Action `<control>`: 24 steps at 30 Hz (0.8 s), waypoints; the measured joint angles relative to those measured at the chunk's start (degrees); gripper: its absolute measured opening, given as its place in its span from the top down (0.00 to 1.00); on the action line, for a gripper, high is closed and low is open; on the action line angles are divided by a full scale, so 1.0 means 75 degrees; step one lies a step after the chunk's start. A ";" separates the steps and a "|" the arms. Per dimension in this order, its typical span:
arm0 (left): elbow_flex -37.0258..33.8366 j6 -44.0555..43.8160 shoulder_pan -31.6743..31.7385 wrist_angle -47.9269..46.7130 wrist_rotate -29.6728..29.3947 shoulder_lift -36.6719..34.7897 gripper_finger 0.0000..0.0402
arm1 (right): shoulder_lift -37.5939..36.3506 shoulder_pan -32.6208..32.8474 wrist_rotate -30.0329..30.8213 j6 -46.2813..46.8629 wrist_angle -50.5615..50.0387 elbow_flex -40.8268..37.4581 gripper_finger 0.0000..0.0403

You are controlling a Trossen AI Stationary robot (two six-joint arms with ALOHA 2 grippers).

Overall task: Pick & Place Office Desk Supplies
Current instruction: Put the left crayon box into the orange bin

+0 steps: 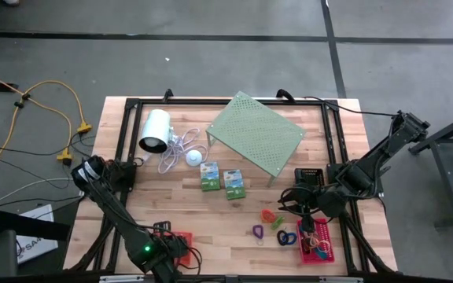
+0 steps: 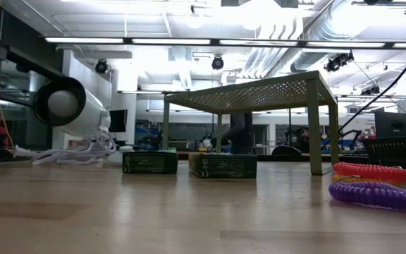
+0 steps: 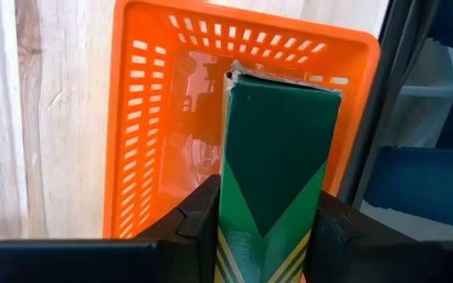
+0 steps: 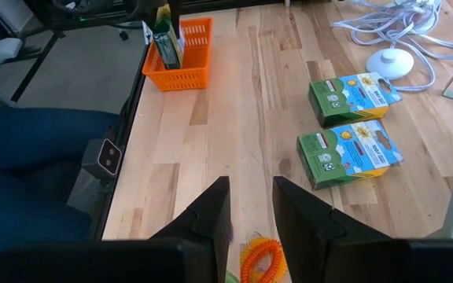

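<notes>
My left gripper (image 1: 166, 238), at the table's near left, is shut on a dark green box (image 3: 278, 157) over the orange-red mesh basket (image 3: 163, 118). The right wrist view shows that box (image 4: 165, 43) upright at the basket (image 4: 185, 56). Two green-white boxes (image 1: 209, 176) (image 1: 233, 182) lie flat on the wood mid-table. Small coiled loops, orange (image 1: 267, 214), purple (image 1: 258, 231) and blue (image 1: 286, 237), lie near the pink basket (image 1: 317, 245). My right gripper (image 4: 250, 212) hangs open above the orange coil (image 4: 259, 259), holding nothing. My left gripper pinches the green box between its two fingers, one finger (image 3: 199, 216) on each long side, at the box's upper part (image 3: 266, 228). The fingers come from above, pointing down along the box. The box hangs upright below them, its lower end (image 3: 281, 79) over the basket's inside.
A pale green perforated shelf (image 1: 254, 134) stands at the far middle, and a white cylinder (image 1: 154, 131) with a cord lies at the far left. A black basket (image 1: 309, 176) sits by the right arm. A black frame (image 1: 124, 141) runs along the table's edges. Bare wood lies between the boxes and the orange-red basket.
</notes>
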 joint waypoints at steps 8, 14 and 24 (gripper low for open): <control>-0.0006 0.0261 0.0071 0.0110 0.0412 0.0271 0.71 | 0.0000 0.0002 0.0000 0.0000 0.0003 0.0001 0.79; -0.0006 0.0258 0.0087 0.0156 0.0375 0.0279 0.71 | 0.0000 0.0001 0.0000 0.0000 0.0021 0.0001 0.79; -0.0006 0.0258 0.0163 0.0384 0.0544 0.0429 0.71 | 0.0000 0.0000 0.0000 0.0000 0.0032 0.0003 0.79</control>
